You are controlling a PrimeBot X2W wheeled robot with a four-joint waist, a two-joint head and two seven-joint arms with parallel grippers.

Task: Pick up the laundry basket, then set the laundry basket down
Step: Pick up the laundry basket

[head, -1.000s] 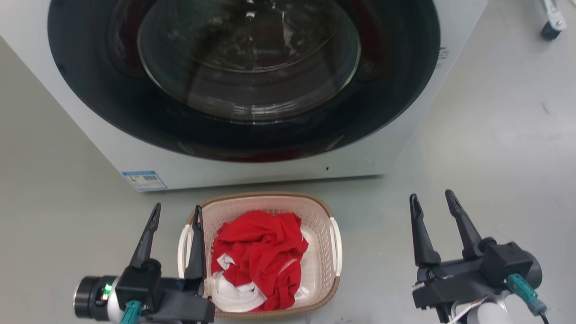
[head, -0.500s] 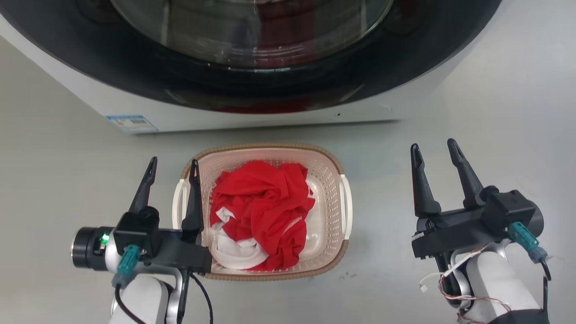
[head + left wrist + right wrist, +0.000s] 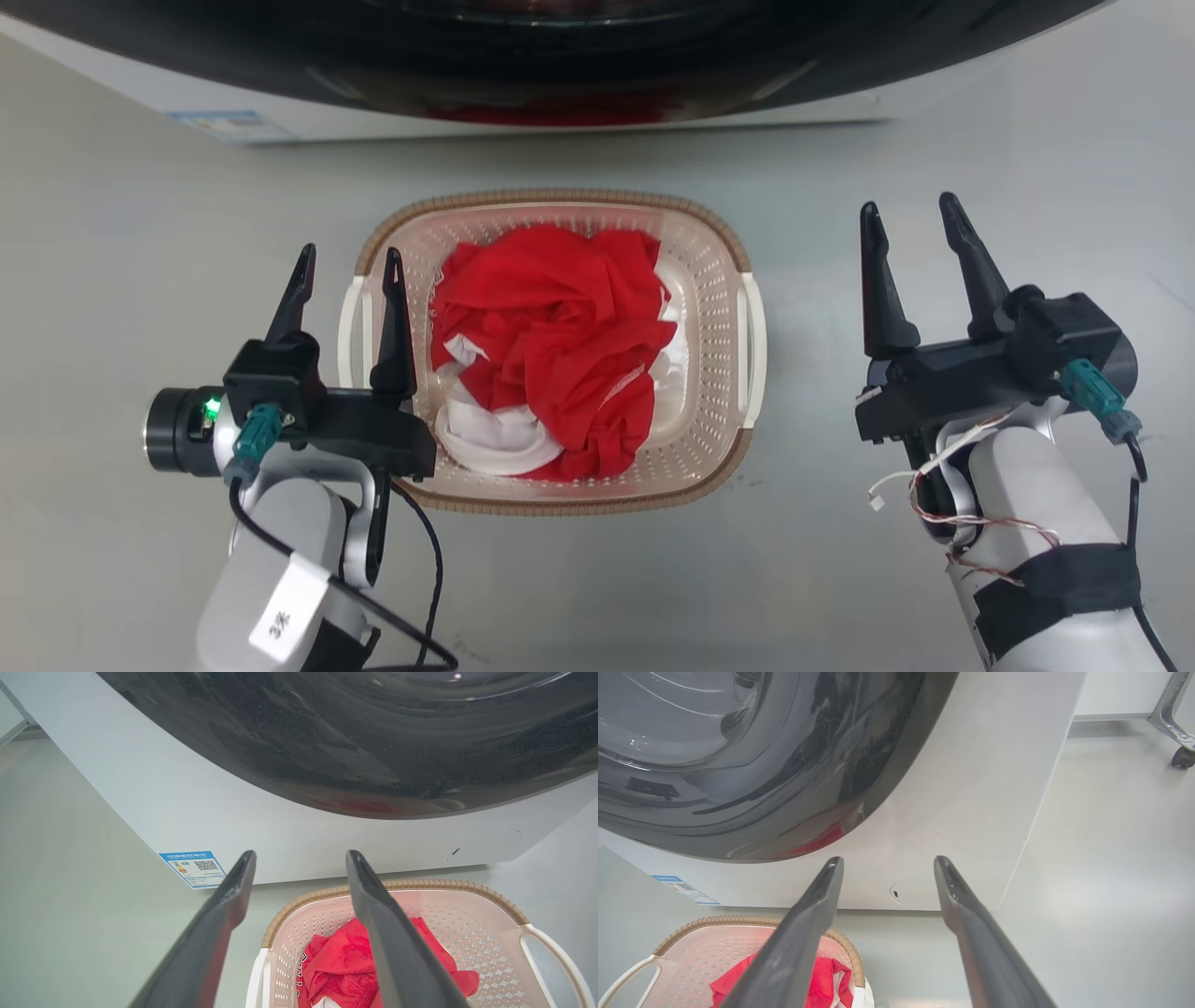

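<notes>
Fingers (image 3: 392, 317) of the left gripper (image 3: 349, 252) stand spread and empty, straddling the left handle (image 3: 350, 317) of the laundry basket (image 3: 551, 198). The right gripper (image 3: 910, 203), equally spread, waits well apart. The basket sits on the floor (image 3: 597, 579) before the washer (image 3: 597, 56). The head view has tipped downward, so the robot is probably bending to grasp.

Left hand (image 3: 350, 250) and right hand (image 3: 910, 203) side by side, fingers (image 3: 393, 327) parted and pointing forward, pale forearms (image 3: 1022, 495) behind.
</notes>
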